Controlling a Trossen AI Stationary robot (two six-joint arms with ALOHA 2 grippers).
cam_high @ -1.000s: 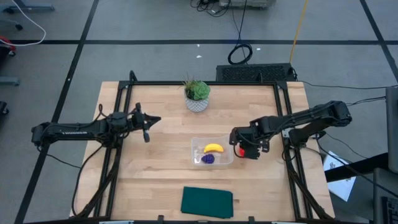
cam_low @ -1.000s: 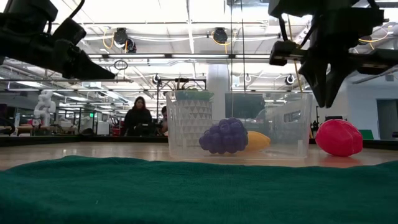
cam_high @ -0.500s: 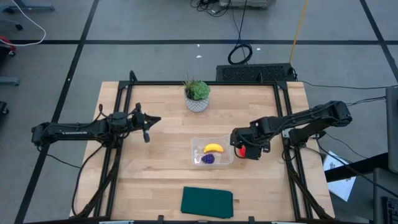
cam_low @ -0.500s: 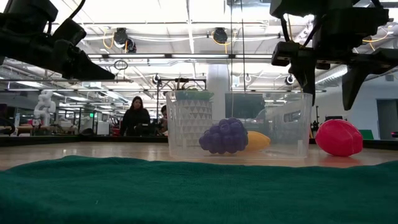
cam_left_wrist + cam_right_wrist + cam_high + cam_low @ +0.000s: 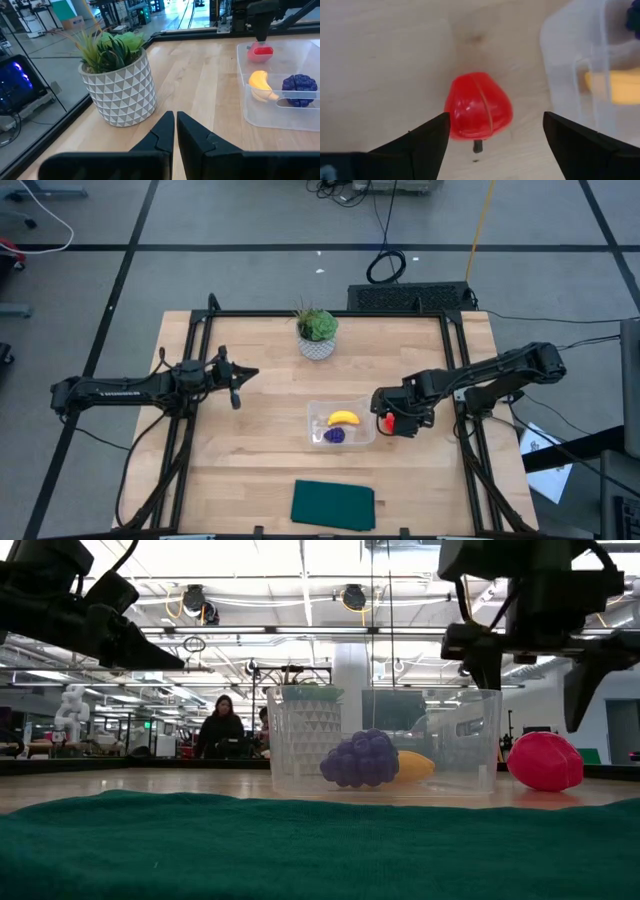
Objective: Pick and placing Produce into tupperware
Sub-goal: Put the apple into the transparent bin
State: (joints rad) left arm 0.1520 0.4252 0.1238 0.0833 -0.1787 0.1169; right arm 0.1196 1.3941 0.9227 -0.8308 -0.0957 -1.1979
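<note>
Grey floor (image 5: 250, 220) with dark lines; ceiling lights (image 5: 300, 560) glow overhead.

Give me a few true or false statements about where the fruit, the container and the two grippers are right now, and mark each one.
1. The banana lies inside the tupperware. True.
2. The red fruit is in the tupperware too. False: it sits on the table beside it.
3. The right gripper is open above the red fruit. True.
4. The left gripper holds the purple item. False: it is shut on nothing, near the potted plant.
</note>
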